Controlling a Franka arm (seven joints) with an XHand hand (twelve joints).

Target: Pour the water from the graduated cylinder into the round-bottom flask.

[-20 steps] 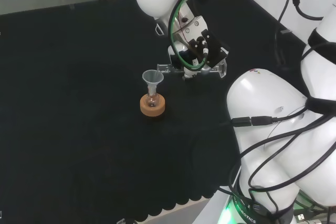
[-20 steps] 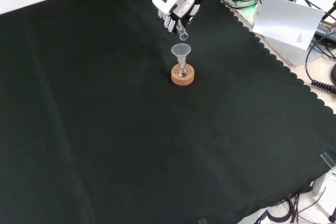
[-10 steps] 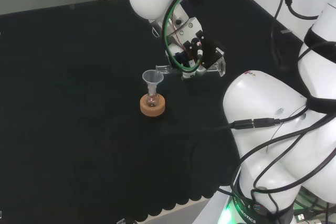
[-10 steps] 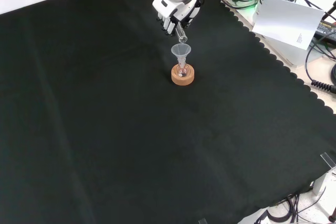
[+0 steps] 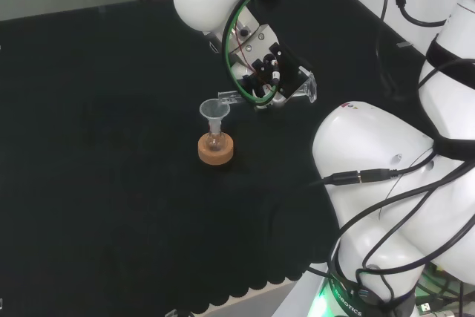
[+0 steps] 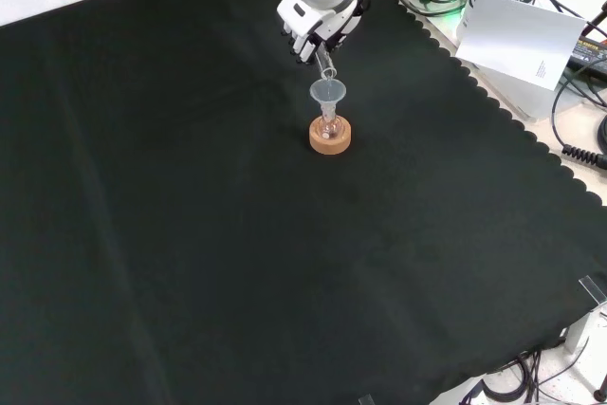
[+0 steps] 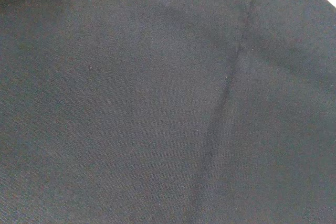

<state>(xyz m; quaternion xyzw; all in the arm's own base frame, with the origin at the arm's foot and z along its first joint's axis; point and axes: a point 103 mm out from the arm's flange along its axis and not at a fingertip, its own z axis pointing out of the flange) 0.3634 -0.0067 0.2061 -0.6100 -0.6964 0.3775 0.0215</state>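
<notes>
front view: one hand (image 6: 313,30), one cylinder (image 6: 326,67), one funnel (image 6: 328,94), one flask (image 6: 329,127)

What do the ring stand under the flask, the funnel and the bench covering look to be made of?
Ring stand: probably cork, matte tan and grainy. Funnel: clear glass or plastic, see-through with pale highlights; which one is unclear. Bench covering: black woven cloth, matte, creased, with a scalloped edge.

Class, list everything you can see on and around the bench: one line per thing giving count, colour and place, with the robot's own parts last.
Clear glass round-bottom flask: one, on the ring.
Tan cork ring stand: one, mid-cloth.
Clear funnel: one, in the flask's neck.
Clear graduated cylinder: one, tipped, mouth over the funnel.
Black cloth: one, covers the bench.
White paper sheet: one, front view's upper right.
Hand: one, black and white, curled round the cylinder.
Arm links: white, head view's right.
</notes>
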